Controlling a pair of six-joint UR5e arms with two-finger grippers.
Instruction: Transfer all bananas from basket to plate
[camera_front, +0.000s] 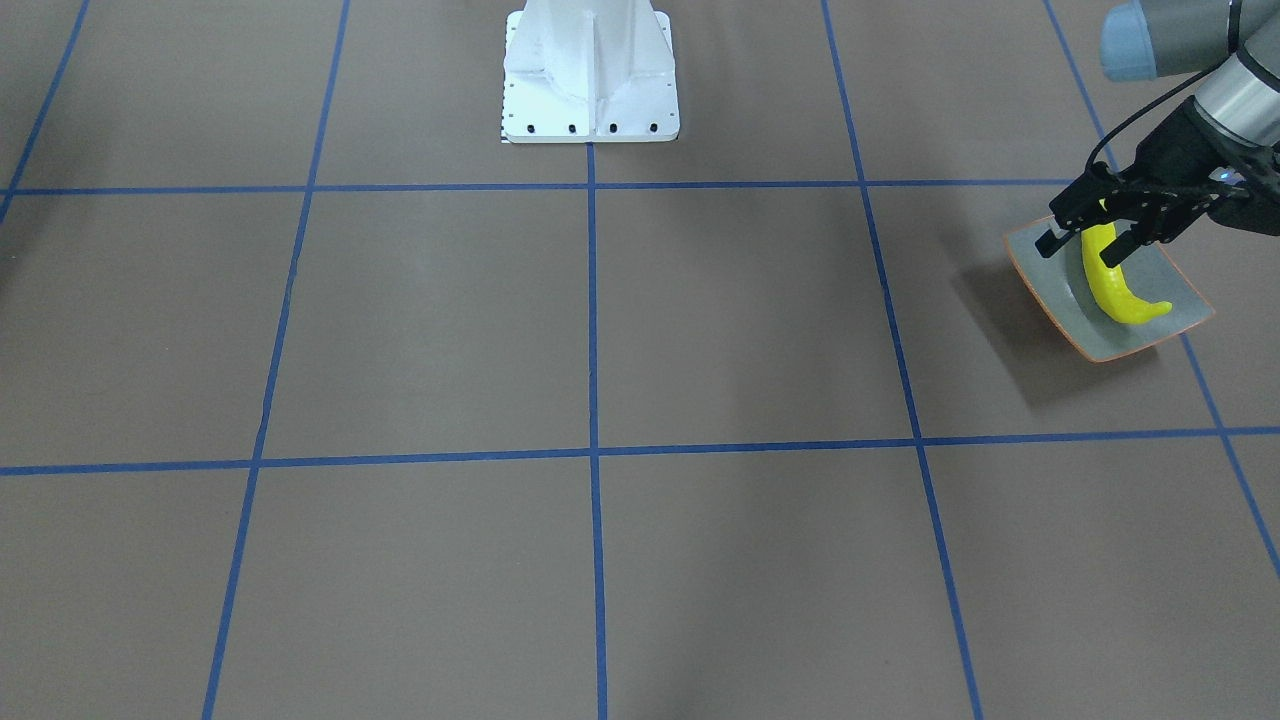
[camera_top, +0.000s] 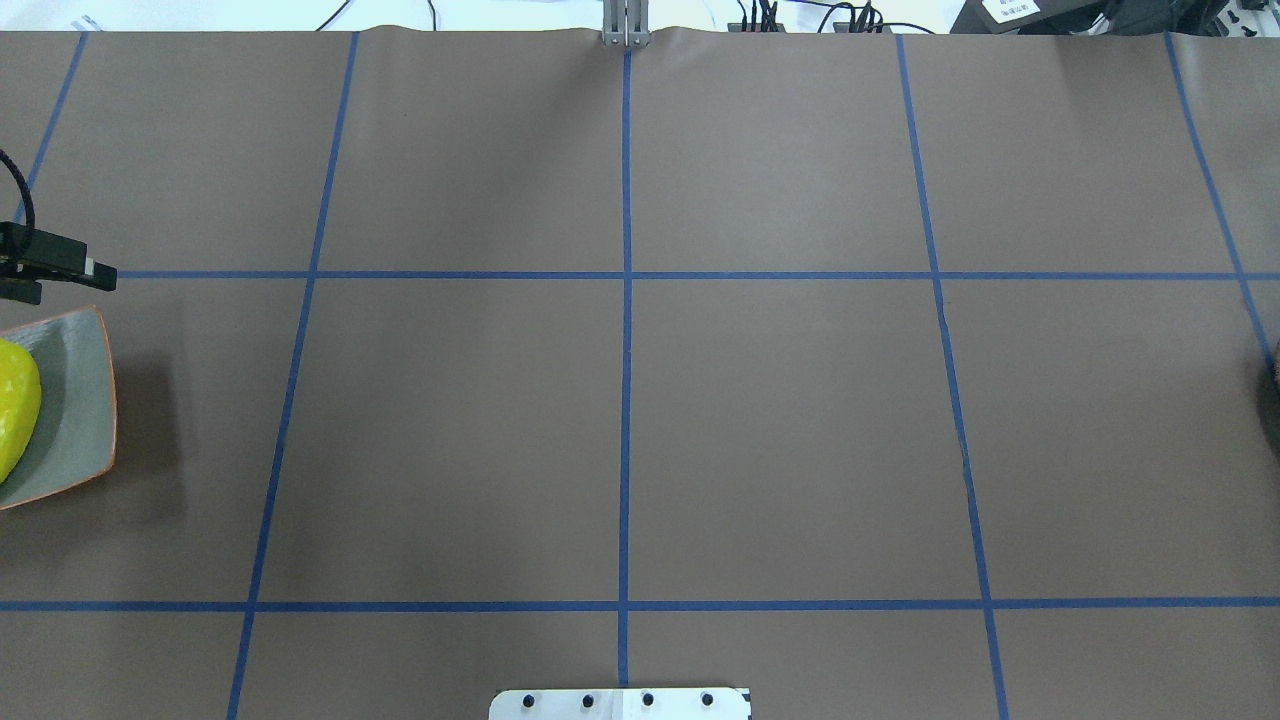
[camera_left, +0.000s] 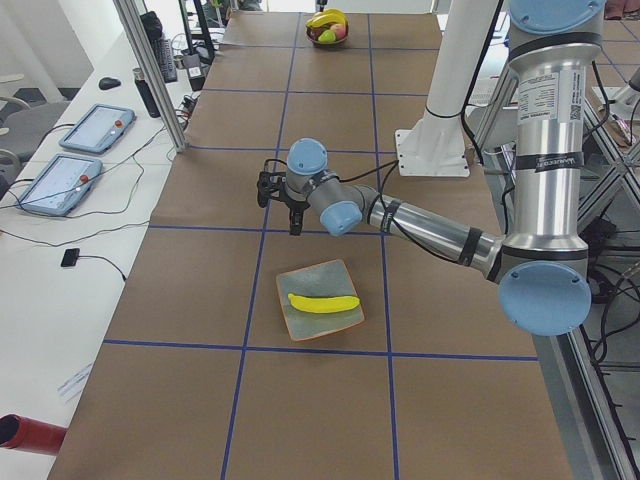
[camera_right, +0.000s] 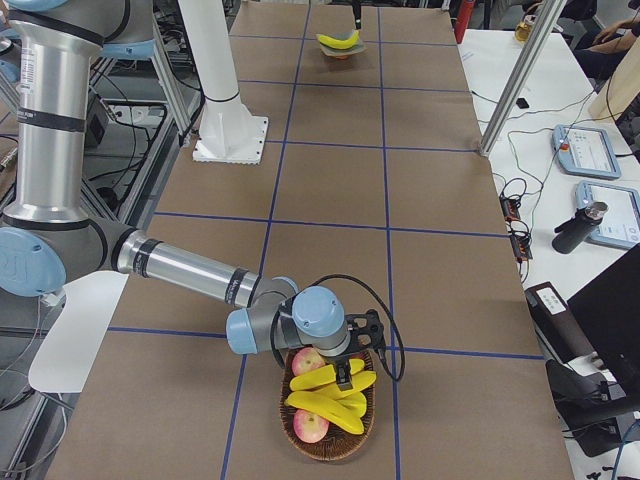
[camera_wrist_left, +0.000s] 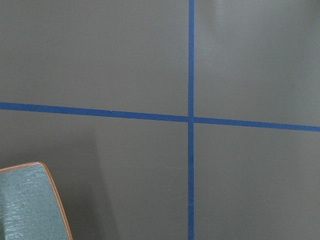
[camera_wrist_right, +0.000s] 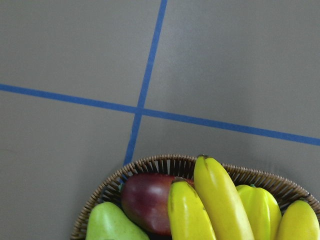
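Note:
One yellow banana (camera_front: 1115, 290) lies on the grey-green plate (camera_front: 1140, 335) with the orange rim, at the table's end on my left. My left gripper (camera_front: 1080, 248) hangs open high above the table and holds nothing. In the exterior left view it stands beyond the plate (camera_left: 320, 280). The woven basket (camera_right: 300, 425) at the opposite end holds four bananas (camera_right: 335, 395). My right gripper (camera_right: 350, 368) hovers at the basket's far rim; it is open. The right wrist view shows the bananas (camera_wrist_right: 220, 200) in the basket (camera_wrist_right: 150, 162), with no fingers in it.
A dark red apple (camera_wrist_right: 145, 200) and a green pear (camera_wrist_right: 107, 225) share the basket with the bananas. The white robot base (camera_front: 590, 70) stands at mid-table on the robot's side. A side bench with tablets (camera_left: 95, 128) runs along the table's far edge.

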